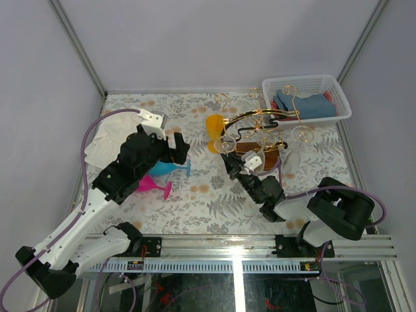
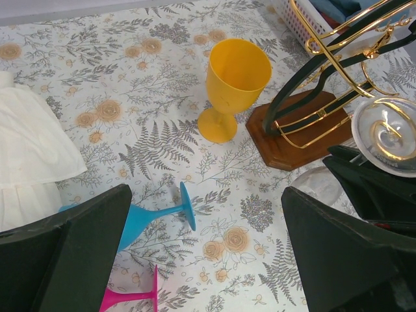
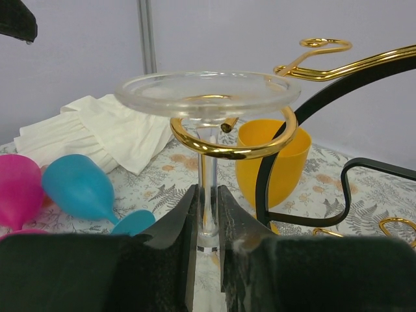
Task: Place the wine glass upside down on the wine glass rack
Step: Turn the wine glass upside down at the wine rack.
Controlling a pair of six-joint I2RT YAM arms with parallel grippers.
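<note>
Our right claw (image 3: 208, 195) is pinched narrow on the stem of the wine glass (image 3: 205, 94). The glass hangs bowl down, foot uppermost, at the wine glass rack (image 1: 260, 120), which stands toward the far right corner of the table (image 1: 214, 195). A gold curl (image 3: 227, 151) of the rack wraps around the stem just under the foot. We cannot tell whether the foot already rests on the curl.

Our main worry is letting go too early. If the foot is not seated on the wire, the glass would drop onto the table beside the wooden base (image 2: 292, 130). The curl is also open on one side, so we judge that a sideways drag as the fingers draw back could pull the stem out through that gap.

A yellow goblet (image 2: 237, 71) stands upright just beside the base, and a swinging bowl or a wide retreat could knock it over. A blue glass (image 2: 156, 218) and a pink glass (image 2: 130, 299) lie on their sides near the middle of the table, under our left claw (image 1: 175, 149), whose jaws are spread wide and hold nothing. A white cloth (image 2: 26, 149) lies by the left edge and a white basket (image 1: 302, 79) sits in the far right corner, both well apart from the curl.
</note>
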